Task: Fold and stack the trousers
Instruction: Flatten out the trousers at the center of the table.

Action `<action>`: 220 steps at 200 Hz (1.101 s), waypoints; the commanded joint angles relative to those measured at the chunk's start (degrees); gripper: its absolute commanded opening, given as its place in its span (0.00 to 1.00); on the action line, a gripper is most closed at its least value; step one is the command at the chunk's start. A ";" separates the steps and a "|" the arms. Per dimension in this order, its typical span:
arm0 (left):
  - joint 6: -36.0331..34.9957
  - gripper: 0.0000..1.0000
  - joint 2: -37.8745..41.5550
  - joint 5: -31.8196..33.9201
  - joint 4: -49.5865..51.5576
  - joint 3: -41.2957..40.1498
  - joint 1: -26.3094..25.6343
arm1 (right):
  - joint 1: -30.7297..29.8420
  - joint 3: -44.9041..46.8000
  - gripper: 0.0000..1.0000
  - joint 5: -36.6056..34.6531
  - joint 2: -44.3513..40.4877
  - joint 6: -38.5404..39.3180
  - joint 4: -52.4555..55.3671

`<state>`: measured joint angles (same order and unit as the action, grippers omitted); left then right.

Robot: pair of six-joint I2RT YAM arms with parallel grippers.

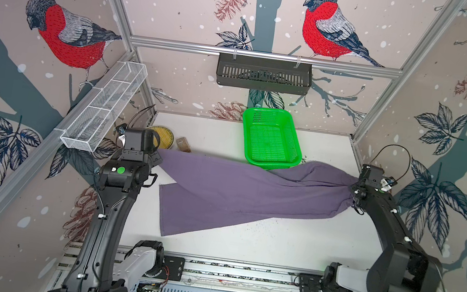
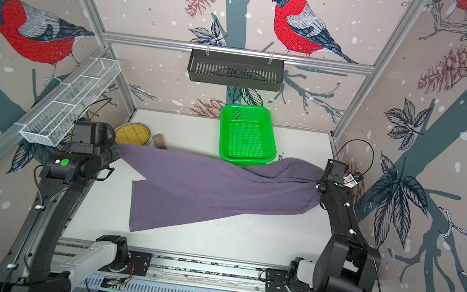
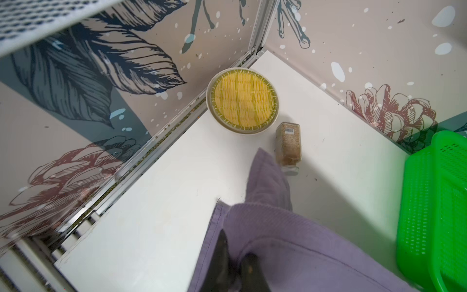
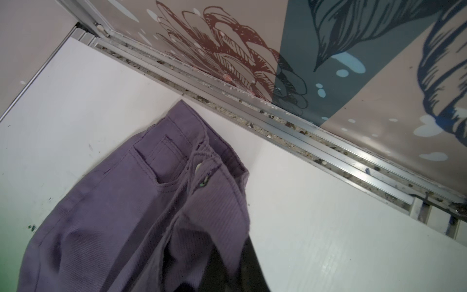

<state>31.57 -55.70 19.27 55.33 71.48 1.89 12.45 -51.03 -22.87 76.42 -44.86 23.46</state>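
Note:
The purple-grey trousers (image 1: 235, 190) (image 2: 208, 186) stretch across the white table (image 1: 274, 245) from left to right, partly lifted. My left gripper (image 1: 159, 157) (image 3: 236, 250) is shut on the hem of one leg (image 3: 273, 227) at the far left. At the far right, my right gripper (image 1: 355, 189) (image 4: 233, 263) is shut on the waistband end, where a button (image 4: 199, 169) and pocket (image 4: 161, 161) show. The other leg (image 1: 185, 211) lies on the table, slanting toward the front left.
A green basket (image 1: 272, 139) stands just behind the trousers. A round yellow-topped dish (image 3: 242, 99) and a toppled spice jar (image 3: 288, 146) lie at the back left. A white mesh shelf (image 1: 104, 107) and a black shelf (image 1: 264, 73) hang on the walls. Dark crumbs (image 1: 264, 224) dot the table.

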 commanded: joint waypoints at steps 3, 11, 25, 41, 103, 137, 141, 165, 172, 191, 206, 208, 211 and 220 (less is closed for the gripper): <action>0.24 0.00 1.35 1.50 9.16 1.75 0.14 | 1.04 -1.00 0.05 -6.00 0.56 -0.96 -2.68; 0.39 0.00 2.02 2.02 10.34 2.26 0.10 | 1.24 -1.00 0.05 -6.60 0.49 -0.85 -2.72; 2.05 0.00 3.61 0.27 11.92 2.59 0.09 | 1.73 -0.67 0.05 -7.18 0.09 -0.85 -2.93; 4.65 0.00 6.32 -3.28 13.35 1.83 0.06 | 2.61 -0.18 0.05 -7.96 -0.37 -0.69 -2.89; 9.68 0.00 15.41 -18.32 11.84 -13.75 0.09 | 4.64 0.36 0.12 -7.64 1.90 0.97 -5.20; 11.04 0.00 17.84 -18.31 15.35 -18.59 0.06 | 4.69 0.34 0.24 -9.94 3.53 1.86 -6.16; 11.32 0.00 18.22 -18.49 15.55 -19.09 0.12 | 4.65 0.41 0.26 -9.92 3.80 1.80 -6.37; 12.54 0.00 21.32 -19.40 14.57 -23.71 0.09 | 4.65 0.22 0.40 -7.71 5.56 1.98 -6.68; 12.70 0.00 21.73 -18.92 14.47 -24.82 0.08 | 4.52 0.21 0.44 -6.19 5.43 2.72 -7.33; 12.78 0.00 22.13 -17.28 13.42 -25.60 0.10 | 2.00 -1.50 0.57 -4.39 4.92 4.21 -6.29; 11.71 0.00 21.23 -15.25 12.71 -25.02 0.13 | -1.18 -2.36 0.66 -4.44 3.12 5.99 -6.18; 11.51 0.00 21.00 -15.01 12.64 -25.06 0.13 | -1.74 -2.60 0.67 -4.50 3.01 6.18 -5.94; 11.23 0.00 20.61 -14.70 12.58 -25.13 0.11 | -2.46 -2.97 0.69 -4.78 2.83 6.39 -5.36; 10.82 0.00 19.62 -14.65 11.89 -25.31 0.12 | -4.65 -4.26 0.72 -5.58 2.56 6.84 -3.66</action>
<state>43.51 -34.28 2.09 69.32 46.19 1.89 11.57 -52.86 -27.97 80.20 -40.80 18.72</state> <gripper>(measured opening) 0.088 0.691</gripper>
